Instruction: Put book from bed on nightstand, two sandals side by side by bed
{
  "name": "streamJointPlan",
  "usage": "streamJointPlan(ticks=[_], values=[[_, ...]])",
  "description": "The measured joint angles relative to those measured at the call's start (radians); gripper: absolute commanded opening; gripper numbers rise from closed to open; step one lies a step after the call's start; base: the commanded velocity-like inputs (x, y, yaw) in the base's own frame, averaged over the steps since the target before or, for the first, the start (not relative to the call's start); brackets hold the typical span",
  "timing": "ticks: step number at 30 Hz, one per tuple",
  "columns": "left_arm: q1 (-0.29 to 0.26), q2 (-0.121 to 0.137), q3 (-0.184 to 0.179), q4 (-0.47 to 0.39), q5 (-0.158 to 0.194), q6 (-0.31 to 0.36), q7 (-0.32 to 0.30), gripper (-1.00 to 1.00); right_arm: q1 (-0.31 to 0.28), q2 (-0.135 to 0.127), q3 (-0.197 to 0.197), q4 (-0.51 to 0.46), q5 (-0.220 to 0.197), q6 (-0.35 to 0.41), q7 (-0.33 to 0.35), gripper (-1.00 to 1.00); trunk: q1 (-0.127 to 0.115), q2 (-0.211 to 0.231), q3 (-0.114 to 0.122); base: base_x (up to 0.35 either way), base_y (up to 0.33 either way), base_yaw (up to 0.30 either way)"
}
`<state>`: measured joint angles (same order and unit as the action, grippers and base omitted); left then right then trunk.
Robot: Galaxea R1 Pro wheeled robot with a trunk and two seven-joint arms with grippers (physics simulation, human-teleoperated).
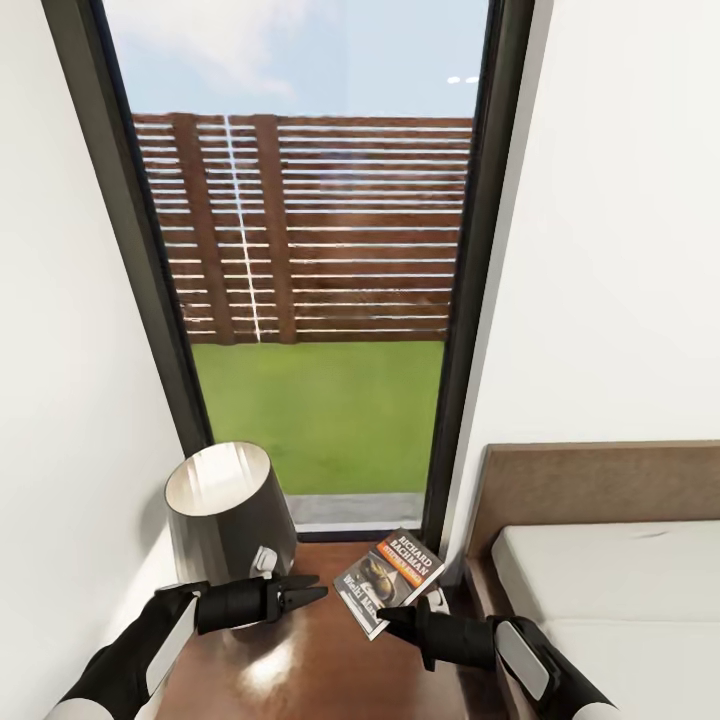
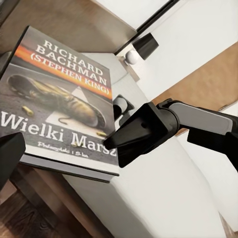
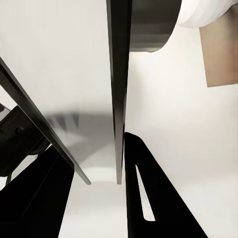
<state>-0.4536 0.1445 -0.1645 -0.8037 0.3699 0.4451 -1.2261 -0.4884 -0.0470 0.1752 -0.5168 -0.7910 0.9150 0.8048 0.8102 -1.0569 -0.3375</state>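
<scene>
Book (image 1: 390, 583) is pinched at its near lower edge by my right hand (image 1: 392, 622), cover up and tilted, held just above the nightstand (image 1: 320, 650) top. In the left wrist view the right finger (image 2: 141, 131) overlaps the cover's corner. Left hand (image 1: 300, 597) hovers nearby, jaws wide open, holding nothing, close to the dark lamp shade (image 1: 228, 510). Bed (image 1: 600, 580) sits just to the right. Risk, my judgement: grip is at one edge only, so release from a tilt could let the book slide toward the gap beside the headboard (image 1: 600, 490); the left arm could bump the lamp.
</scene>
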Motion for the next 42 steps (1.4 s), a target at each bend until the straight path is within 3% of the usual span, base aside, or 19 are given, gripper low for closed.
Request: streamJointPlan(ticks=[21,34,42], values=[[0.0,-0.001,0.0,0.015,0.0,0.0,0.0,1.0,0.0,0.0,0.0,-0.001,0.0,0.0,0.0,-1.0,0.081,-0.147,-0.066,0.0,0.0,0.0],[0.0,-0.001,0.0,0.021,0.0,0.0,0.0,1.0,0.0,0.0,0.001,0.0,-0.001,0.001,0.001,-1.0,0.081,-0.147,-0.066,0.0,0.0,0.0],[0.0,-0.011,0.0,0.027,0.0,0.0,0.0,1.0,0.0,0.001,0.002,0.0,0.0,0.0,0.001,-1.0,0.111,-0.203,-0.091,0.0,0.0,0.0]])
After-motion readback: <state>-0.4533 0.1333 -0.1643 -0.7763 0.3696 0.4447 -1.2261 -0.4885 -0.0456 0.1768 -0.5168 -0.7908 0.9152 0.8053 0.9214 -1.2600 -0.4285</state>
